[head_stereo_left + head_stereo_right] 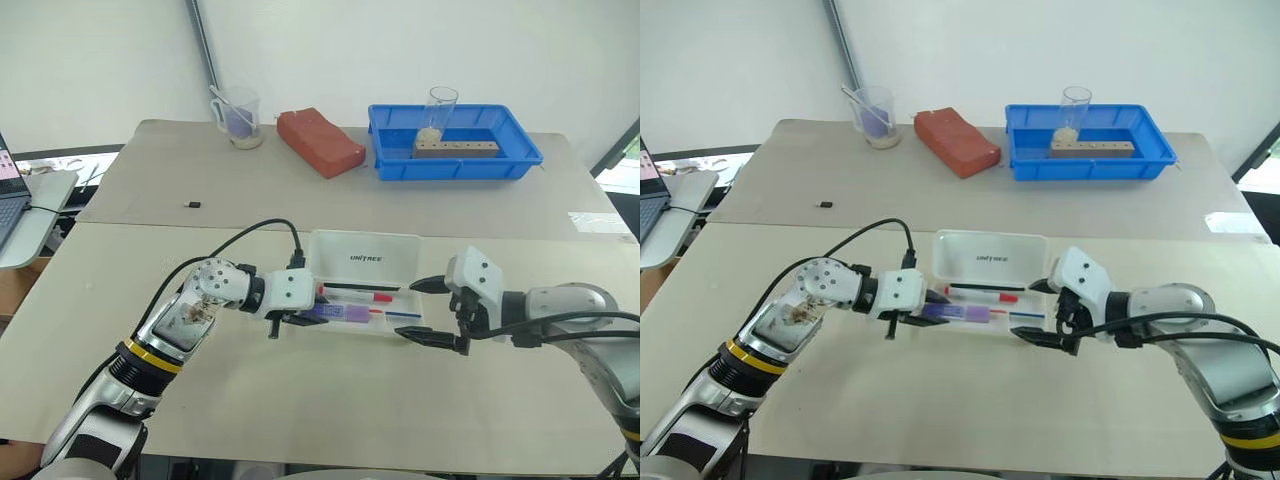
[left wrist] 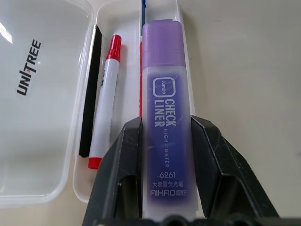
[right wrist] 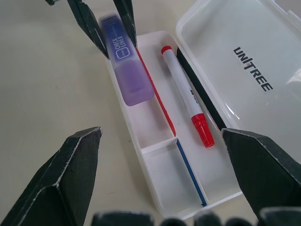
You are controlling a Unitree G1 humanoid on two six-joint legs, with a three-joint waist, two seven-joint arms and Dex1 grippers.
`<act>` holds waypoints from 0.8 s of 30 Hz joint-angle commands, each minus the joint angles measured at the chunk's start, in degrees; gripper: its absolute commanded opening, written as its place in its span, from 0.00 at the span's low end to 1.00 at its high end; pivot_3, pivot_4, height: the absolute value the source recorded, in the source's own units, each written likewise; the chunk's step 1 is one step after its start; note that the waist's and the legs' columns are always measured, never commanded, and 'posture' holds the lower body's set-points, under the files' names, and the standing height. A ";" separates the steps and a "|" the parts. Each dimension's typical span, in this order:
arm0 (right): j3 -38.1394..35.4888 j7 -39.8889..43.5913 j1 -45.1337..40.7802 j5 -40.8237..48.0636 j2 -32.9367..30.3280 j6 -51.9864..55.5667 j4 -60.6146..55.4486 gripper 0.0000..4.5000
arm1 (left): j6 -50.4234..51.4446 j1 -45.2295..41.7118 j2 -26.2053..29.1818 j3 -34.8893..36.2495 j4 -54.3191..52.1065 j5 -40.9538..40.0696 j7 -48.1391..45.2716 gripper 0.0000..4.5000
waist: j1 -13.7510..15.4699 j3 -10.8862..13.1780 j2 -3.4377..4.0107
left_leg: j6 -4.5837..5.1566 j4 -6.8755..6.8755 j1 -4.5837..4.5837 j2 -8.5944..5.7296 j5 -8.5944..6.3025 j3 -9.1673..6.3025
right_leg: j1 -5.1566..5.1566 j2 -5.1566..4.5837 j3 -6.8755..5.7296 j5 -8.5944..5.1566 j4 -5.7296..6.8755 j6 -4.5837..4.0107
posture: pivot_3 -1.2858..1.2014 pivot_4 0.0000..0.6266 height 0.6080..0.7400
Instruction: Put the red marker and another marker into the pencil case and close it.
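markers: 2 (image 3: 187, 92) (image 3: 126, 61) | thin pens: 3 (image 3: 190, 174) | pencil case: 1 (image 1: 362, 255) | blue tray: 1 (image 1: 520, 160)

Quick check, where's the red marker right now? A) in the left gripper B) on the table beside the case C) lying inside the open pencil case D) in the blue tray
C: the red marker lies loose inside the open pencil case, while the left gripper is shut on the purple highlighter instead.

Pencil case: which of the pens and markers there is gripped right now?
The purple highlighter, clamped between the left gripper fingers above the pencil case. The red marker, thin red pen and blue pen lie loose inside.
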 commanded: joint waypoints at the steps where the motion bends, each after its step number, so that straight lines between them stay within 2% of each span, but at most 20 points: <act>1: -2.60 -1.01 0.52 1.05 -0.53 0.84 -3.12 1.00 | -1.26 -1.14 -1.18 -0.35 0.28 0.72 0.00 0.21 | -0.04 0.00 0.01 | 0.00 0.00 0.00 0.00 0.00 0.00 | -0.01 0.00 0.00 0.00 0.00 0.00 | 0.52 0.24 1.00; 13: -2.36 -2.15 -1.13 3.29 -0.63 4.00 -5.86 1.00 | -0.49 -2.09 -3.67 -0.51 1.27 1.81 0.15 0.21 | 0.03 0.00 0.01 | 0.00 0.03 -0.02 -0.01 0.00 -0.04 | 0.00 0.01 -0.01 0.00 0.01 0.01 | 0.52 0.24 1.00; 15: -2.26 -2.21 -1.53 3.35 -0.57 4.25 -5.58 1.00 | -0.55 -2.01 -4.33 -0.22 1.18 1.65 0.61 0.44 | 0.04 -0.01 0.01 | 0.00 0.04 -0.03 -0.02 0.00 -0.04 | 0.00 0.00 -0.01 0.00 0.01 0.02 | 0.52 0.24 1.00; 16: -2.33 -2.20 -1.57 3.24 -0.62 4.20 -5.31 1.00 | -0.32 -1.95 -4.55 -0.03 0.91 1.56 0.80 0.51 | 0.05 -0.01 0.02 | 0.00 0.06 -0.04 -0.01 0.00 -0.04 | 0.00 0.00 -0.01 0.00 0.01 0.02 | 0.52 0.24 1.00; 20: -3.19 -1.82 -1.16 2.84 -1.14 3.75 -4.17 1.00 | 1.65 -1.71 -4.39 0.84 -1.35 0.12 0.16 0.92 | 0.01 0.00 0.01 | 0.00 0.07 -0.04 -0.01 0.00 -0.06 | -0.01 0.01 -0.01 0.00 0.04 0.02 | 0.52 0.24 1.00; 21: -3.57 -1.60 -0.98 2.70 -1.44 3.55 -3.74 1.00 | 2.83 -1.61 -4.25 1.19 -2.42 -0.67 -0.10 0.99 | 0.03 -0.01 0.02 | 0.00 0.08 -0.05 -0.02 0.00 -0.06 | -0.01 0.01 -0.01 0.00 0.04 0.02 | 0.52 0.24 1.00; 24: -5.78 -0.01 0.13 0.94 -3.96 1.54 0.32 1.00 | 5.27 -0.89 -2.72 2.20 -6.79 -2.81 -1.29 0.99 | 0.08 -0.01 0.03 | 0.00 0.13 -0.10 -0.02 0.00 -0.06 | -0.01 0.01 -0.02 0.00 0.04 0.03 | 0.52 0.24 1.00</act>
